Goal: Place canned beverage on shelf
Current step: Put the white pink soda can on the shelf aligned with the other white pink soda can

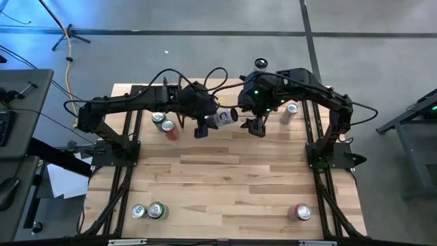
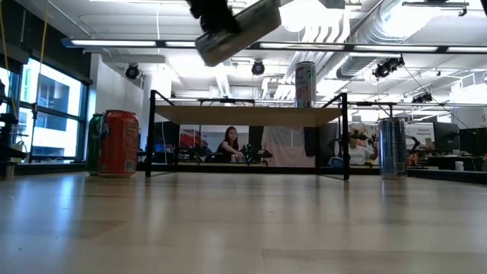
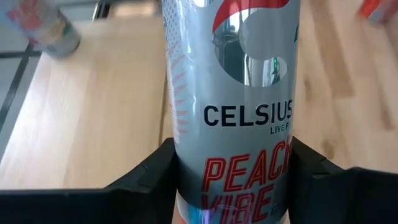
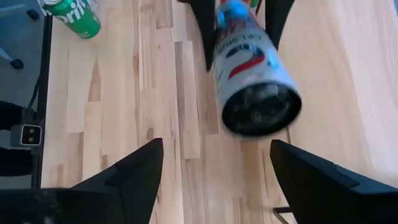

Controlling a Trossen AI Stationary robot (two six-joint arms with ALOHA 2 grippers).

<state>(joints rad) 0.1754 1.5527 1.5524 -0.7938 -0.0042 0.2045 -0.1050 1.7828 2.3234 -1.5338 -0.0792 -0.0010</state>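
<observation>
So, high view: left gripper (image 1: 202, 127) clamps Celsius can (image 1: 222, 118) mid-air, right gripper (image 1: 255, 125) just beside it, over table's far middle. Low view: can tilted up top, above shelf (image 2: 247, 114). Left wrist: fingers (image 3: 149, 177) squeeze can both sides. Right wrist: jaws spread wide, can's end (image 4: 261, 109) just beyond fingertips, untouched.

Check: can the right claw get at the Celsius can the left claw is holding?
Probably yes. The left claw grips the Celsius can near one end, held in the air, its other end pointing at the open right claw. The right wrist view shows nothing between the right claw's fingers and the can.
</observation>
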